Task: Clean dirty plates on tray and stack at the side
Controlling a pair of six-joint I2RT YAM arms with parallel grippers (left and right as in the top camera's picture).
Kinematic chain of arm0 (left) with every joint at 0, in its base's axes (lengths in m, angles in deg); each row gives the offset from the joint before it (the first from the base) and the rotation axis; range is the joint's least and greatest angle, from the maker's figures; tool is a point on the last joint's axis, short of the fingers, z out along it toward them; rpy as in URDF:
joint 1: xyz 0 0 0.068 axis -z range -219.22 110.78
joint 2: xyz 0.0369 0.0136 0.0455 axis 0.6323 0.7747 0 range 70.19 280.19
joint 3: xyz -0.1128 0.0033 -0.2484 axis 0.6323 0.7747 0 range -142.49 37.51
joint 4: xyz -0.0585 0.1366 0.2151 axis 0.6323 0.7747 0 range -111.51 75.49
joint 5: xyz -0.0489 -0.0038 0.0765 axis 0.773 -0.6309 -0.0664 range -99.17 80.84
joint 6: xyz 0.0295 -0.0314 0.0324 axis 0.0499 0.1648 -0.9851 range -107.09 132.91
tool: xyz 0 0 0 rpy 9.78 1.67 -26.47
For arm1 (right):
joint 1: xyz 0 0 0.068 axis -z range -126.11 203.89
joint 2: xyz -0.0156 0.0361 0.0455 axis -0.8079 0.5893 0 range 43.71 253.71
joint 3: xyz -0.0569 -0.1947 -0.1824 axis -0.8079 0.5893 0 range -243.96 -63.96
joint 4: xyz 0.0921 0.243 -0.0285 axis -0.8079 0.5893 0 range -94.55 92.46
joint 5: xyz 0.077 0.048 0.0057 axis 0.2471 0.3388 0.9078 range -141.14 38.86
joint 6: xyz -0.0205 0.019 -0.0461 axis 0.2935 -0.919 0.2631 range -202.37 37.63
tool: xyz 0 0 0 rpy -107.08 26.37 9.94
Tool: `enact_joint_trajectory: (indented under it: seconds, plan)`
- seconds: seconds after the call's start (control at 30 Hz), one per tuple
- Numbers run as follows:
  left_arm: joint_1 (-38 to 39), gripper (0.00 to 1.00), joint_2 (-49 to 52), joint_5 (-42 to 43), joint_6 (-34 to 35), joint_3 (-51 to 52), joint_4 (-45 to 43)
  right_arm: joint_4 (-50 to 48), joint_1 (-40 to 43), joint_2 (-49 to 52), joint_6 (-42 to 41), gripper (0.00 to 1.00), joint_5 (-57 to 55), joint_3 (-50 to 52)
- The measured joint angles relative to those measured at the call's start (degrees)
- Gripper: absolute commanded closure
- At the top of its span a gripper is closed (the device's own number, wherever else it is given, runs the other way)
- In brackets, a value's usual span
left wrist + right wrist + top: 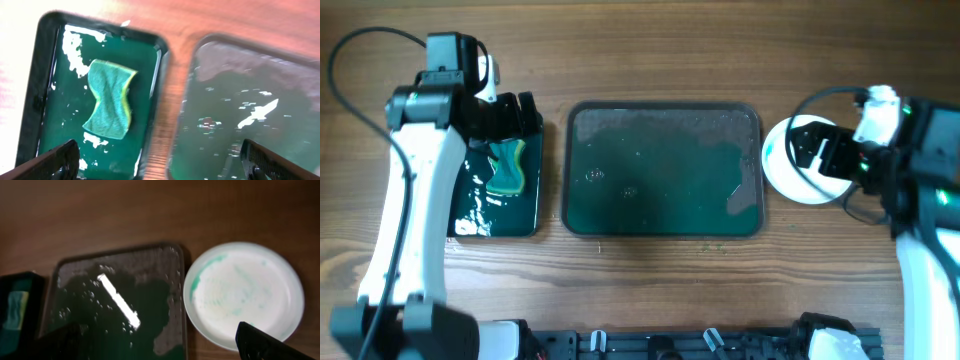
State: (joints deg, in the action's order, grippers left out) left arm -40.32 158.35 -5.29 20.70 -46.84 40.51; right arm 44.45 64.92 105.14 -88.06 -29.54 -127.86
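The large dark tray (pixel 660 190) lies mid-table, wet with teal water and holding no plates; it also shows in the left wrist view (pixel 250 100) and the right wrist view (pixel 120 305). A round white plate (pixel 782 165) lies on the wood just right of the tray. It bears faint teal smears in the right wrist view (pixel 245 292). I cannot tell whether other plates lie beneath it. My right gripper (pixel 817 148) is open and empty above the plate and the tray's right edge (pixel 165 347). My left gripper (pixel 515 110) is open and empty above the gap between both trays (pixel 160 167).
A smaller black tray (pixel 535 200) stands left of the large tray, filled with teal water (pixel 45 75). A green and yellow sponge (pixel 507 165) lies in it (pixel 110 100). The arm bases stand at the table's front edge.
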Motion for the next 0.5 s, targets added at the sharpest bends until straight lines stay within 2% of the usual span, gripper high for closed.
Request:
enact_joint_trajectory:
  seconds: [0.1,0.17,0.23,0.3,0.43,0.5]
  plan:
    - [0.0,0.0,-1.0,0.7,0.0,-0.3,0.2,1.0,0.0,-10.2,-3.0,0.0,0.1,-0.9]
    - [0.0,0.0,-0.7,0.8,0.0,-0.3,0.2,1.2,0.0,-15.1,-9.6,0.0,0.1,-0.9]
    - [0.0,0.0,-0.7,0.8,0.0,-0.3,0.2,1.4,0.0,-19.7,-19.6,0.0,0.0,-1.0]
    - [0.0,0.0,-0.7,0.8,0.0,-0.3,0.1,1.6,0.0,-21.1,-24.3,0.0,-0.8,-1.0]
    - [0.0,0.0,-0.7,0.8,0.0,-0.3,0.1,-0.2,0.0,-21.2,-25.9,0.0,-2.4,-0.7]
    - [0.0,0.0,-0.6,0.8,0.0,-0.3,0.1,-8.3,-1.1,-23.7,-22.2,0.0,-5.0,3.9]
